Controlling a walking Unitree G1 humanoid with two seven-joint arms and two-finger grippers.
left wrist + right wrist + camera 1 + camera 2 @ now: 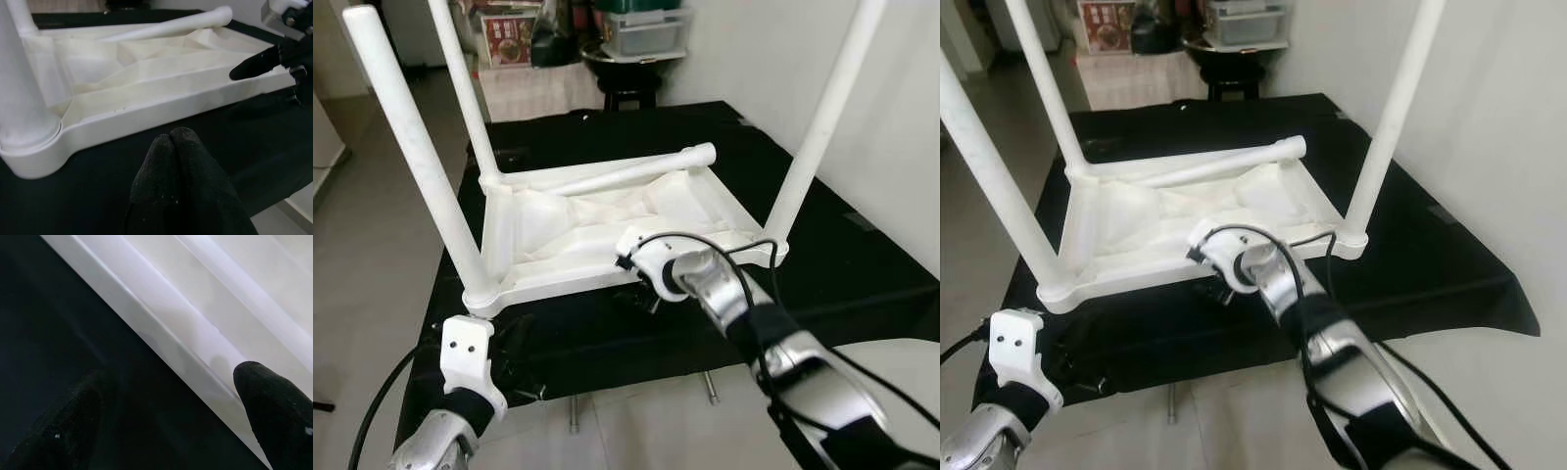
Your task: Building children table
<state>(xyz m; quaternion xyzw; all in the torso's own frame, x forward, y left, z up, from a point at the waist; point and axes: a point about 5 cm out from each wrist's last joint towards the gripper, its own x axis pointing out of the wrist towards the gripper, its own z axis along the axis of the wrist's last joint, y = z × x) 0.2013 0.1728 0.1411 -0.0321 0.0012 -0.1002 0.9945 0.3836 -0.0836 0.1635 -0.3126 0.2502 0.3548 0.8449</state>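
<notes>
- Black-fingered right gripper (166, 416) spread wide at the near rim of the white plastic table top (607, 220): one finger over the rim's edge, the other down on the dark cloth side, nothing clamped yet.
- Left gripper (182, 161) w/ fingers pressed together, empty, hovering low over the cloth just short of the near-left corner.
- Table top lies upside down, ribbed underside up, on a worktop (862, 264) draped in black cloth.
- Three white legs stand upright in corner sockets: near-left leg (411, 157), far-left leg (465, 88), near-right leg (822, 127).
- Fourth leg (626, 171) not yet fitted; it lies loose across the underside, slanting from the left side toward the far-right corner, its thick end by that open socket.
- Progress, as judged: approx. three-quarters done. Left to do: pick up the loose leg, stand it in the far-right socket, seat it, then flip the table onto its feet.
- Beyond the worktop: boxes and a stool (626, 93) against the back of the room; pale floor at left.
</notes>
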